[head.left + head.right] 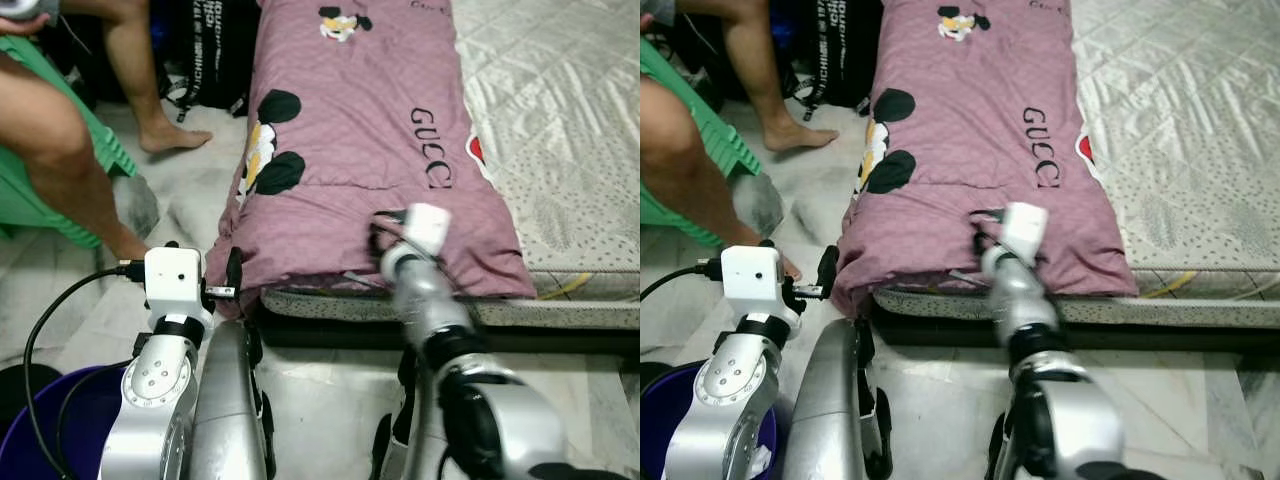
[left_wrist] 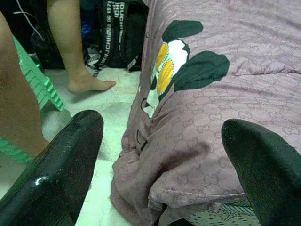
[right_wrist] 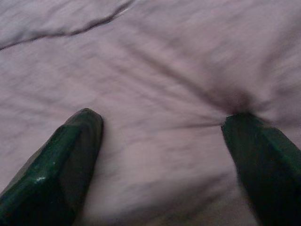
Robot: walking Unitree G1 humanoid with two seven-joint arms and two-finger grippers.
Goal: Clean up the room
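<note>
Right claw on pink blanket, left claw at its corner.
Right claw [image 3: 160,141] spread wide, fingertips pressing the pink blanket [image 1: 360,150] on the bed [image 1: 570,130]; left claw [image 2: 164,155] wide, blanket's hanging corner between its fingers.

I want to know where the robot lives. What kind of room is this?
Probably a bedroom in a home. There is a mattress on a low bed base with a pink blanket spread on it, and a black backpack leaning beside it.

Pink blanket [image 1: 370,120]: black "GUCCI" print. Black backpack [image 1: 205,50]: white strap lettering, too blurred to read.
</note>
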